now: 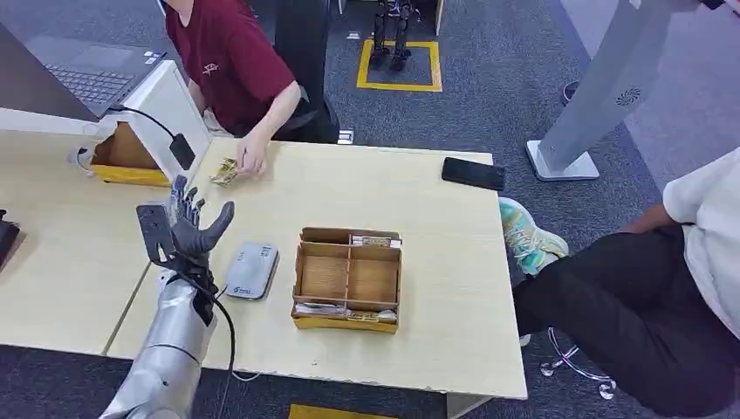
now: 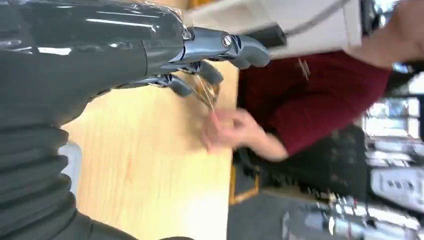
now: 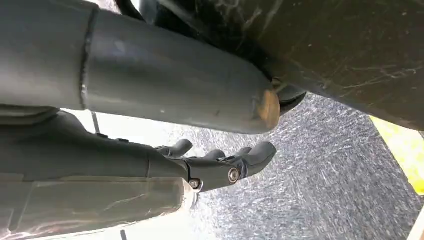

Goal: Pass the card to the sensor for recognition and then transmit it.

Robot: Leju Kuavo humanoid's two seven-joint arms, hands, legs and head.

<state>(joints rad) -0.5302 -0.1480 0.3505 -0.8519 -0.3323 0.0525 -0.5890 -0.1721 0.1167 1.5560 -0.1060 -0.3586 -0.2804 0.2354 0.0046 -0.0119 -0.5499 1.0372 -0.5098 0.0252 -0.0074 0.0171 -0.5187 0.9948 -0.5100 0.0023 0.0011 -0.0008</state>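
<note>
You see two tables (image 1: 454, 262), pushed edge to edge. On them you count one laptop (image 1: 87, 83), one sensor (image 1: 251, 271), one phone (image 1: 473, 173) and two boxes (image 1: 347, 281) (image 1: 126, 157). Two persons (image 1: 231, 61) (image 1: 663, 297) are near. Two robot hands (image 1: 181, 225) (image 3: 220, 162) show.

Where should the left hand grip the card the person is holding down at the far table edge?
Probably the card's near-left end, the side away from the person's hand, which covers its right end. It appears to lie flat on the table, so approach from the robot's side with the open left hand and pinch that free edge.
</note>
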